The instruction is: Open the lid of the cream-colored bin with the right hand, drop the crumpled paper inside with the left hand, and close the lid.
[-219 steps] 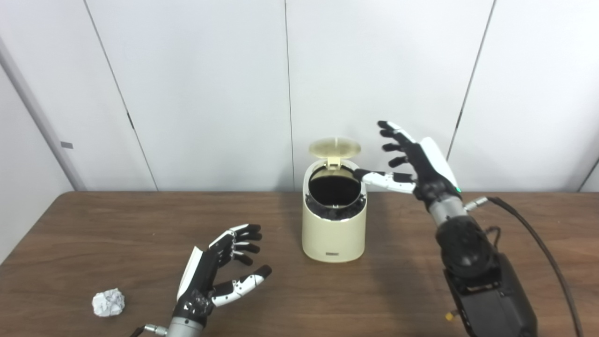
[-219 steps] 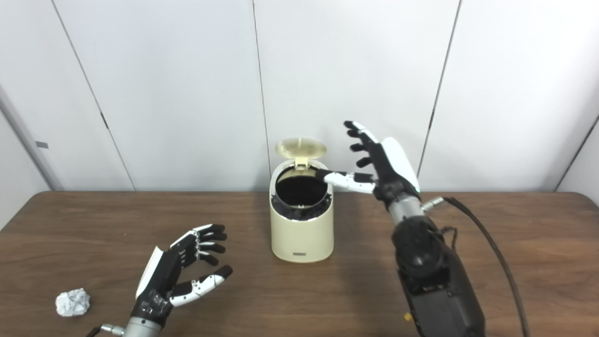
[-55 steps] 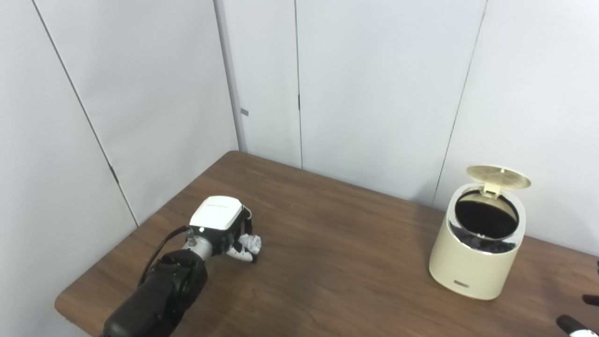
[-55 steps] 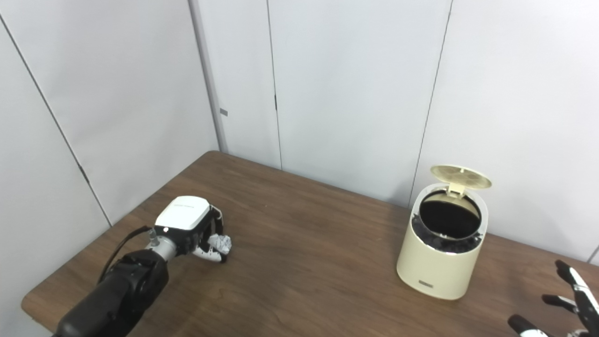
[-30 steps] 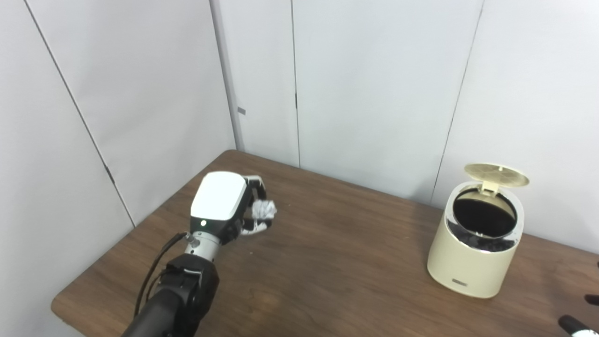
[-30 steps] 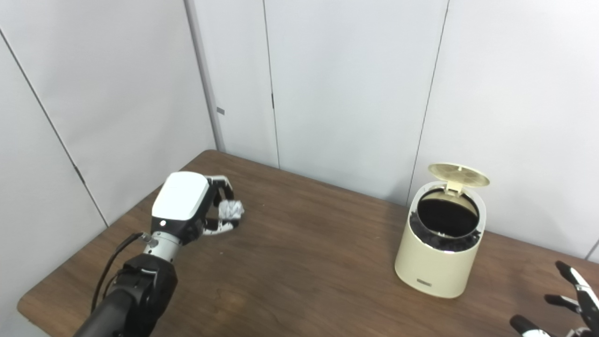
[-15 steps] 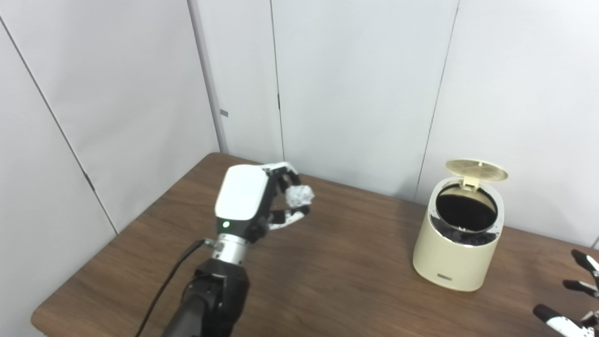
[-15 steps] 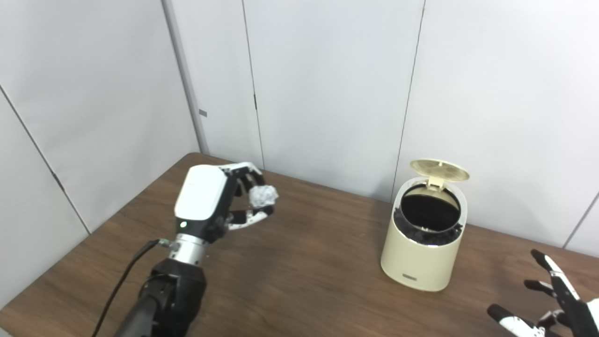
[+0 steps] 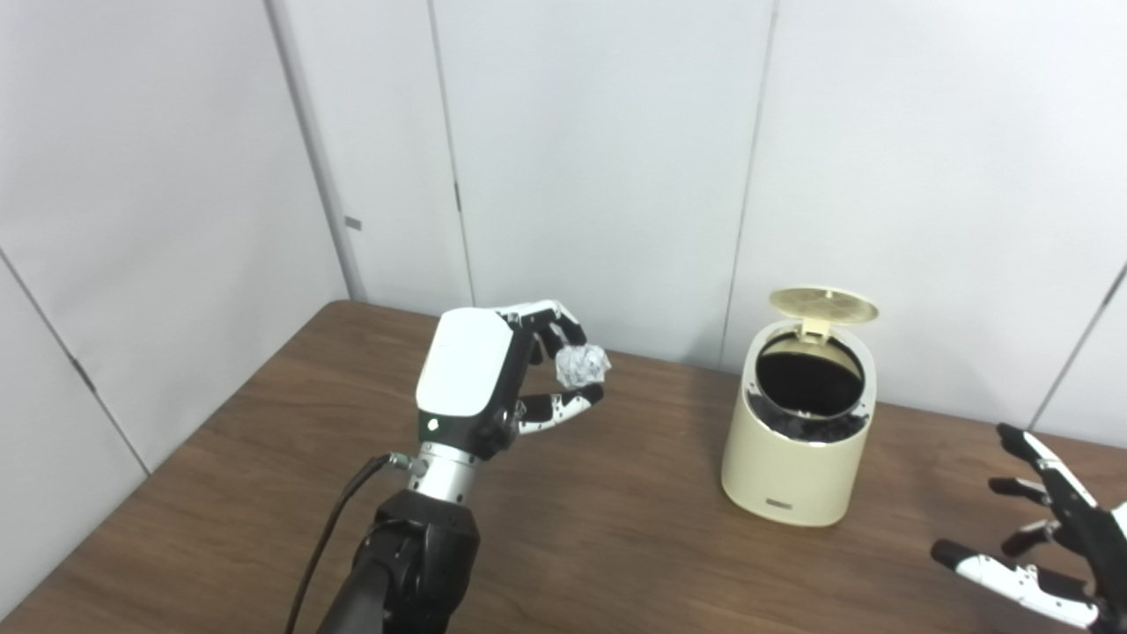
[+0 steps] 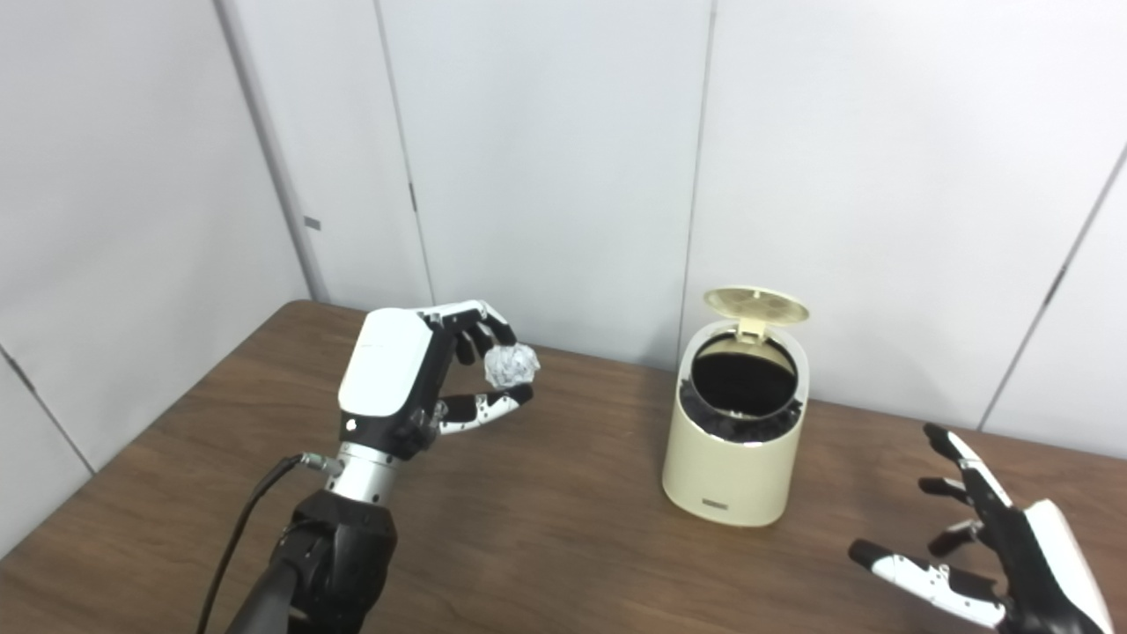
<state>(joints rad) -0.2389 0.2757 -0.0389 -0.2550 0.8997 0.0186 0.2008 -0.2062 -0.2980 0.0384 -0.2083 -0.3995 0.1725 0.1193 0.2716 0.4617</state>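
Carrying the paper over to the open bin

My left hand (image 9: 493,379) is raised above the table (image 9: 616,528) with its fingers curled around the crumpled paper (image 9: 581,364), pinched at the fingertips rather than deep in the palm, so I judge the hold light and want no jerks. The cream-colored bin (image 9: 797,431) stands well apart at about 3 o'clock from the paper, its lid (image 9: 823,305) tipped up at the bin's 12 o'clock, mouth dark and clear. I'd travel level toward 3 o'clock, stay higher than the rim, stop with the ball over the middle of the opening, short of the lid, then release. My right hand (image 10: 995,546) waits at the bin's 4 o'clock, fingers spread, holding nothing.
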